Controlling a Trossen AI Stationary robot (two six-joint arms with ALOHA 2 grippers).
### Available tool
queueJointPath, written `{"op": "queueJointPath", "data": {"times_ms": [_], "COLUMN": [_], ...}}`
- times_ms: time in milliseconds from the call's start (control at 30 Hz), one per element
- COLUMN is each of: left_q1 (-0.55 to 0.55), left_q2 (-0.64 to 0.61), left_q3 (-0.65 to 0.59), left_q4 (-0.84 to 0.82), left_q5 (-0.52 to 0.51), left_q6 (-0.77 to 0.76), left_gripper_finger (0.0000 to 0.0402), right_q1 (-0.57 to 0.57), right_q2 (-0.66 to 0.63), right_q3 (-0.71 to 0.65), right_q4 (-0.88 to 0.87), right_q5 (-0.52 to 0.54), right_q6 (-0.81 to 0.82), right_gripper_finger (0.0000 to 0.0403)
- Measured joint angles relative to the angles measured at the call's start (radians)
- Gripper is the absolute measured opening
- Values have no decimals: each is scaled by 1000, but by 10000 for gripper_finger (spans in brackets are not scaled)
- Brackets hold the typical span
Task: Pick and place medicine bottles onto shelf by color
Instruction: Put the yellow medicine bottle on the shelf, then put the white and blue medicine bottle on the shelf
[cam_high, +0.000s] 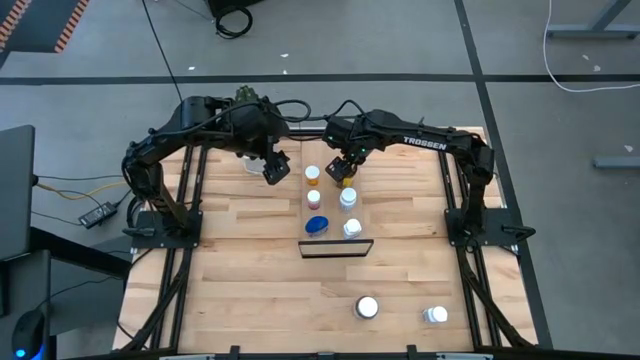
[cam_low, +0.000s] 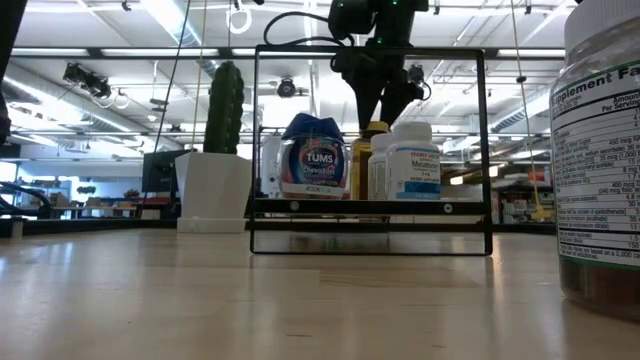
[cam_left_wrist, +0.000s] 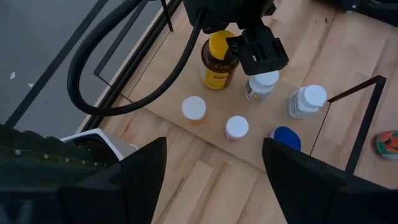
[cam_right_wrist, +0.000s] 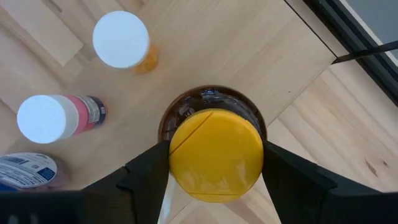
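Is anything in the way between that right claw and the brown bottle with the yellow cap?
Nothing visible is. The right gripper sits directly over the amber bottle on the shelf, one finger on each side of its yellow cap. Two neighbours, a white-capped orange bottle and a pinkish bottle, stand apart to one side.
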Motion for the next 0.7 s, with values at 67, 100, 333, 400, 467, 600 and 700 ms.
{"op": "queueJointPath", "data": {"times_ms": [67,100,333,400,467,600,700], "left_q1": [0,0,0,0,0,0,-7], "left_q2": [0,0,0,0,0,0,0], "left_q3": [0,0,0,0,0,0,0], "left_q4": [0,0,0,0,0,0,0], "left_q5": [0,0,0,0,0,0,8], "left_q6": [-3,-3,-3,-2,-2,-5,-25], "left_gripper_finger": [270,270,270,270,270,270,270], "right_q1": [0,0,0,4,8,14,28], "right_q2": [0,-1,-2,-2,-2,-3,-3], "right_q3": [0,0,15,37,70,172,255], "right_q4": [0,0,-20,-34,-70,-171,-266], "right_q5": [14,22,8,-15,-22,-24,-24], "right_q6": [0,0,17,19,19,21,19], "right_gripper_finger": [259,265,301,310,316,326,328]}}
